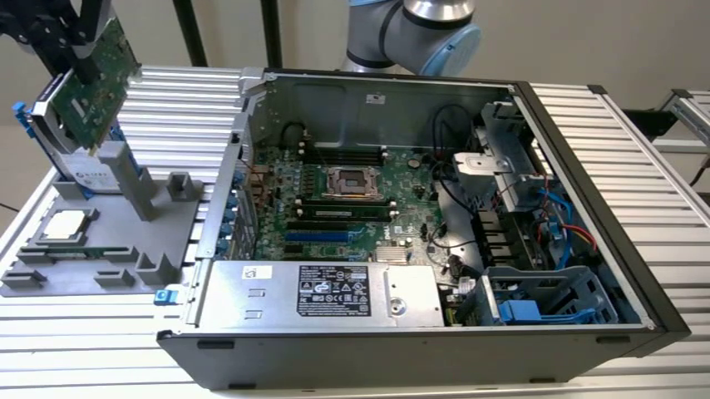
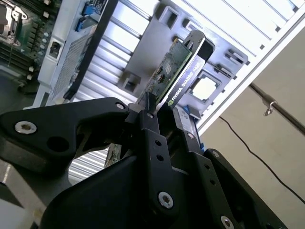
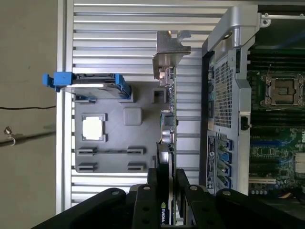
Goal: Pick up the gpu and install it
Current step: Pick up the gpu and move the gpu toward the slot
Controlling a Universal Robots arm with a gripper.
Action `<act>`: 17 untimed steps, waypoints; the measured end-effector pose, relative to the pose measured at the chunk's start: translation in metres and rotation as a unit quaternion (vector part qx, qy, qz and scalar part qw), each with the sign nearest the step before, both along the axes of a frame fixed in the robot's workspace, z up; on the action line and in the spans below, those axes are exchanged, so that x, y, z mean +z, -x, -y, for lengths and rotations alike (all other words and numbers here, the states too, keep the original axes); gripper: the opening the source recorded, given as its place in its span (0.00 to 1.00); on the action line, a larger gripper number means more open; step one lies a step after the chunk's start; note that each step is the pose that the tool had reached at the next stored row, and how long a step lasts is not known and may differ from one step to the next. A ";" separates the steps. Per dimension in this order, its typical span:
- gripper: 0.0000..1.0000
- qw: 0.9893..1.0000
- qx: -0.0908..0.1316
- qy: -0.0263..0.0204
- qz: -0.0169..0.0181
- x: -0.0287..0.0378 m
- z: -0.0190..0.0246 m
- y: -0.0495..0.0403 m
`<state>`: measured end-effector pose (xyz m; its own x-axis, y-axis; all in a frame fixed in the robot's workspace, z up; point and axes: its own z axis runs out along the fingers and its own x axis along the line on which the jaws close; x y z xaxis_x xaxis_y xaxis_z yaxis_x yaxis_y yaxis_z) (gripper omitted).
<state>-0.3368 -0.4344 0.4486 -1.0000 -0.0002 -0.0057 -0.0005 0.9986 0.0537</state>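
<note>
Currently black two-finger tool (image 3: 167,183) clamped on the gpu (image 1: 98,87), a thin green circuit card with silver end bracket; card held up, tilted, over grey moulded holder tray (image 1: 111,243) on slatted aluminium bench (image 1: 599,125), at exterior view's left of open black computer case (image 1: 388,359); square silver chip (image 1: 63,224) sits in tray

gpu (image 1: 102,71): matt green board, shiny bare-metal bracket (image 3: 169,45); hand (image 3: 167,174) matt black; desk (image 1: 577,116) ribbed brushed aluminium; tray (image 1: 116,237) matt grey plastic.
</note>
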 end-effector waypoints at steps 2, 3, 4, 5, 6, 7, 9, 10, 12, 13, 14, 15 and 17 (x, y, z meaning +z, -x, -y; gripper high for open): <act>0.00 1.000 0.000 0.000 0.000 0.0000 0.0000 -0.0006; 0.00 1.000 0.000 0.000 0.000 0.0001 0.0000 -0.0010; 0.00 1.000 0.000 0.000 0.000 0.0001 0.0000 -0.0015; 0.00 1.000 0.000 0.000 0.000 0.0001 0.0000 -0.0021; 0.00 1.000 0.000 0.000 0.000 0.0001 0.0000 -0.0025; 0.00 1.000 0.000 0.000 0.000 0.0002 0.0000 -0.0029; 0.00 1.000 0.000 0.000 0.000 0.0002 0.0000 -0.0034; 0.00 1.000 0.000 0.000 0.000 0.0002 0.0000 -0.0036; 0.00 1.000 0.000 0.001 0.000 0.0004 0.0000 -0.0041; 0.00 1.000 0.000 0.001 0.000 0.0005 0.0000 -0.0045; 0.00 1.000 0.000 0.001 0.000 0.0005 0.0000 -0.0046; 0.00 1.000 0.000 0.001 0.000 0.0006 0.0000 -0.0047; 0.00 1.000 0.000 0.001 0.000 0.0007 0.0000 -0.0052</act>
<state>-0.3316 -0.4344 0.4492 -1.0000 -0.0002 -0.0058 -0.0005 0.9987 0.0510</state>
